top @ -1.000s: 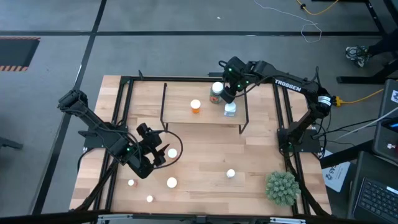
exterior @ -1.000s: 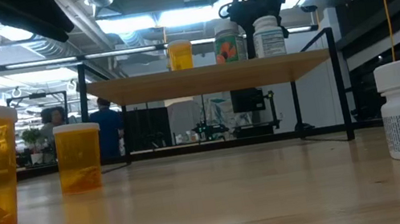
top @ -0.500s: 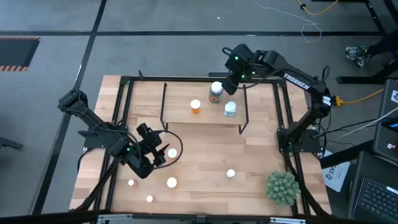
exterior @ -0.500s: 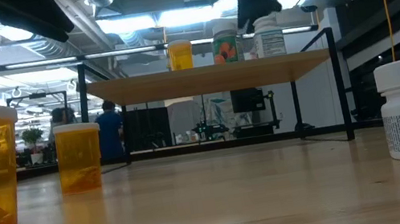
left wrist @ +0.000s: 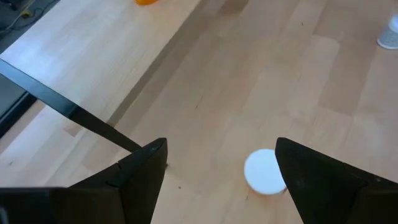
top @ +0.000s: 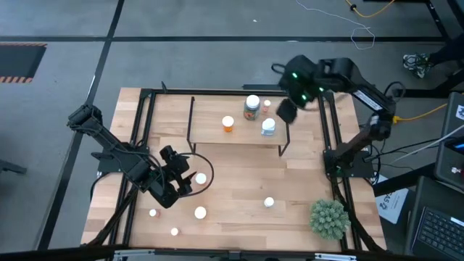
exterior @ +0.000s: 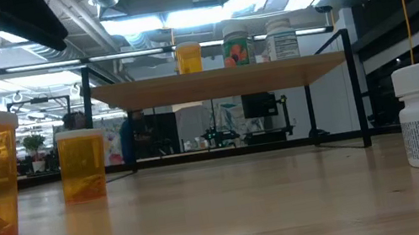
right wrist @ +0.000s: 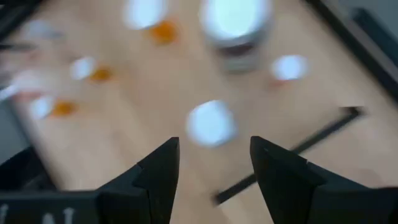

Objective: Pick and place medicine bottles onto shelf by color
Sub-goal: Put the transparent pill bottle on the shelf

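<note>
While four containers stand on the low light-wood shelf w/ thin black metal frame [top: 210, 119], the right gripper [top: 288, 110] hangs above the shelf's right end, just beside the black upright; fingers apart, nothing between them (right wrist view: gap empty). On the shelf, L to R in high view: small orange pill bottle w/ white cap [top: 228, 124], larger jar w/ white lid and red-green label [top: 251, 106], white bottle w/ white cap [top: 268, 127]. A small white-capped pinkish bottle stands near the jar toward the back edge. Low view shows the same trio upright on the board: orange [exterior: 188, 57], jar [exterior: 238, 47], white [exterior: 281, 39].

Left gripper [top: 190, 178] hangs well above the wooden tabletop [top: 239, 181] at front left, fingers wide apart, empty; a white-capped bottle [top: 201, 177] is just beside it, seen as a white disc [left wrist: 265, 171] between the fingers in left wrist view. Still on the table: white-capped bottles [top: 200, 212], [top: 175, 232], [top: 153, 212], and a white one [top: 269, 203] toward centre-right. Spiky green ball-shaped plant [top: 328, 218] at front-right corner.
</note>
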You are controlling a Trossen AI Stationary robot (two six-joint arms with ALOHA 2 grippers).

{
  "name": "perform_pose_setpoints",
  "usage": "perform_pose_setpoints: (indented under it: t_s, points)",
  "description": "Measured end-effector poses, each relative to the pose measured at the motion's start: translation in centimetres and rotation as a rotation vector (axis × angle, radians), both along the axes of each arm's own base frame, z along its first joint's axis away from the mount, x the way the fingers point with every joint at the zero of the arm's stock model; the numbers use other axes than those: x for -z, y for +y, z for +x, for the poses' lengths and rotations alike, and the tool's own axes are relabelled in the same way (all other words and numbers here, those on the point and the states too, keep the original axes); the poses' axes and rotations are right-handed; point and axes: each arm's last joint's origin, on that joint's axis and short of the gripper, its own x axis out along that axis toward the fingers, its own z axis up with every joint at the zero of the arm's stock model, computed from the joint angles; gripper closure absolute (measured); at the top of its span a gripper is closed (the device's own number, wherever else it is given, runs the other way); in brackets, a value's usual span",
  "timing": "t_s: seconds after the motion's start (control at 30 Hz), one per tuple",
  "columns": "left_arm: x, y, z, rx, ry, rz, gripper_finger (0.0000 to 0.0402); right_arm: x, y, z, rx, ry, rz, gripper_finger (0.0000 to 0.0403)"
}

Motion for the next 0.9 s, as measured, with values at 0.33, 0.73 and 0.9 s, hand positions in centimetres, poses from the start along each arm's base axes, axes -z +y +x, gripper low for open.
perform_pose_setpoints:
  t_s: [0.33, 0.73, 0.9]
  points:
    - [0.5, 0.1, -1.3, 0.068, 0.261, -0.298, 0.0106, -2.0, 8.1, -2.2, -0.208, -0.065, -0.036, 0.0204]
    - [1.0, -2.0, -6.1, -0.183, 0.499, -0.568, 0.0106, -1.3, 12.9, -2.5, -0.239, -0.041, -0.145, 0.0204]
    - [1.2, -2.5, -6.3, -0.256, 0.462, -0.585, 0.0106, 0.2, 13.9, -2.0, -0.244, 0.006, -0.132, 0.0204]
